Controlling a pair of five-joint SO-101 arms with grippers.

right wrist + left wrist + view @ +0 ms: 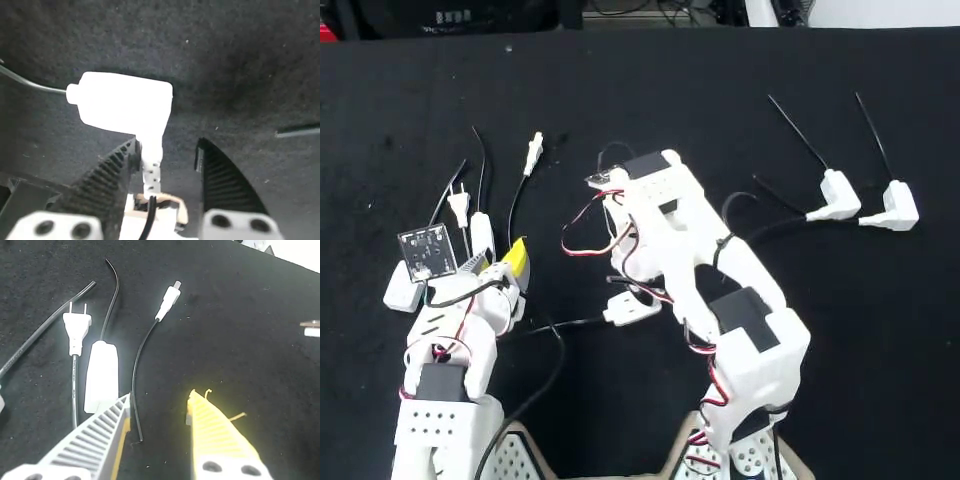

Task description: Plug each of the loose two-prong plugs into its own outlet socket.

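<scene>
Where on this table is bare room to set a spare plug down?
Free: the near right corner of the table, between the right arm and the angled plugs; also the far strip beyond all the plugs. Crowded: around the left claw, where the two-prong plug and the socket block lie close.

Behind the black table [840, 340] stands perhaps a dark monitor [460, 15].
</scene>
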